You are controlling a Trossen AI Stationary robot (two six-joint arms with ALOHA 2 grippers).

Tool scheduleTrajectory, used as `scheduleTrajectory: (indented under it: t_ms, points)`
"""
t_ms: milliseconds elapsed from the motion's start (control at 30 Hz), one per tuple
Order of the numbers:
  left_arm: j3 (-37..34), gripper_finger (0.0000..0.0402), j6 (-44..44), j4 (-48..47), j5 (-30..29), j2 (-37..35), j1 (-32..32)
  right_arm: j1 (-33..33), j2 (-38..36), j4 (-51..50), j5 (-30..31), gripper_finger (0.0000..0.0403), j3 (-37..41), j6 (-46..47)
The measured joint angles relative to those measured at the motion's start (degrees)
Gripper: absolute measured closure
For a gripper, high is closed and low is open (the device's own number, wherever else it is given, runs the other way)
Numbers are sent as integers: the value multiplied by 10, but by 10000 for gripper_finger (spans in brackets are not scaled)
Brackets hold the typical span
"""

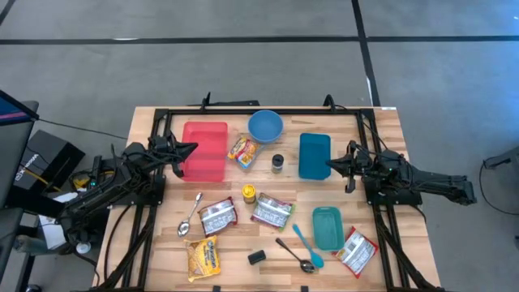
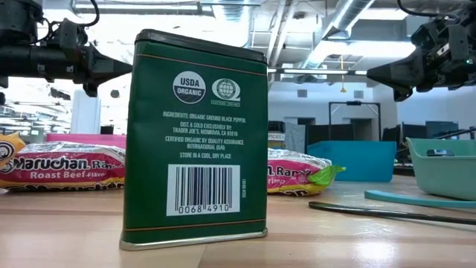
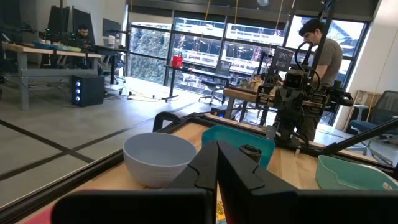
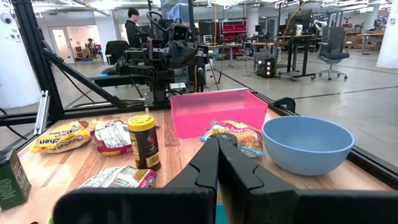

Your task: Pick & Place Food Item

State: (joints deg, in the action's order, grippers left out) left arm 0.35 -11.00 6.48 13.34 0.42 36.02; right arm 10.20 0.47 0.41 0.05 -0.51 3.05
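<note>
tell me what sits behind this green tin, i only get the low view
Observer: A yellow-capped spice jar stands farther back, hidden from you by the tin.
Operator: where are the arms
Observer: The left gripper hovers at the pink bin, jaws shut.
Operator: and the right one
Observer: The right gripper is at the edge of the teal bin, jaws shut and holding nothing.

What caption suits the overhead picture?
Two robot arms wait, jaws shut, beside a wooden table strewn with ramen packets, bins and a blue bowl.
</note>
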Motion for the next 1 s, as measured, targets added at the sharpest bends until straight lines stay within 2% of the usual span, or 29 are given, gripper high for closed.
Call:
scheduleTrajectory:
  t_ms: [600, 700, 867, 1000]
  points:
    - [0, 402, 0, 0, 0, 0, 0, 4, 0, 6, 6, 401, 0, 0]
    - [0, 402, 0, 0, 0, 0, 0, 4, 0, 34, 3, 401, 0, 8]
    - [0, 402, 0, 18, 0, 0, 0, 1, 0, 107, 3, 401, 0, 75]
    - [0, 402, 0, 97, 0, 0, 0, 1, 0, 196, 4, 401, 0, 75]
